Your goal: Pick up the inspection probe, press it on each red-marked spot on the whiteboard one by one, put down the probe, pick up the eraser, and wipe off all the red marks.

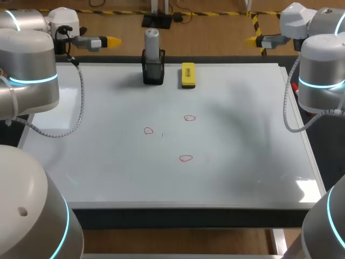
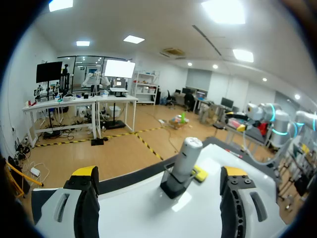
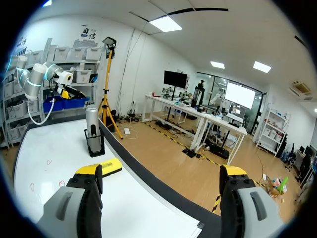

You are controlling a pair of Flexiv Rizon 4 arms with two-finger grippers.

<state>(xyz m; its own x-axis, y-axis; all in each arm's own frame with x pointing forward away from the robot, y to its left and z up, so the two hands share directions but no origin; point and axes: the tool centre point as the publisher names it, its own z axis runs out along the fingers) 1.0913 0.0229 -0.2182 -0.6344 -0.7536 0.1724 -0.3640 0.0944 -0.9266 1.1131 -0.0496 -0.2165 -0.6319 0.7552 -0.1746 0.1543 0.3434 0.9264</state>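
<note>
Across the table lies the whiteboard [image 1: 242, 151]. Beyond its far corners hang the left gripper [image 2: 159, 172] and the right gripper [image 3: 160, 170], both spread wide and holding nothing. At the far edge the probe [image 1: 152, 43] stands upright in a black holder [image 1: 153, 73], with the yellow eraser [image 1: 187, 75] just beside it. Three red marks [image 1: 189, 117] sit mid-board.

The head camera looks steeply down from above and behind the near edge, taking in the whole whiteboard [image 1: 226, 178]. Each wrist camera sits low beyond a far corner, left and right, facing inward along the far edge. All three share the probe [image 1: 152, 43] and eraser [image 1: 187, 74].
</note>
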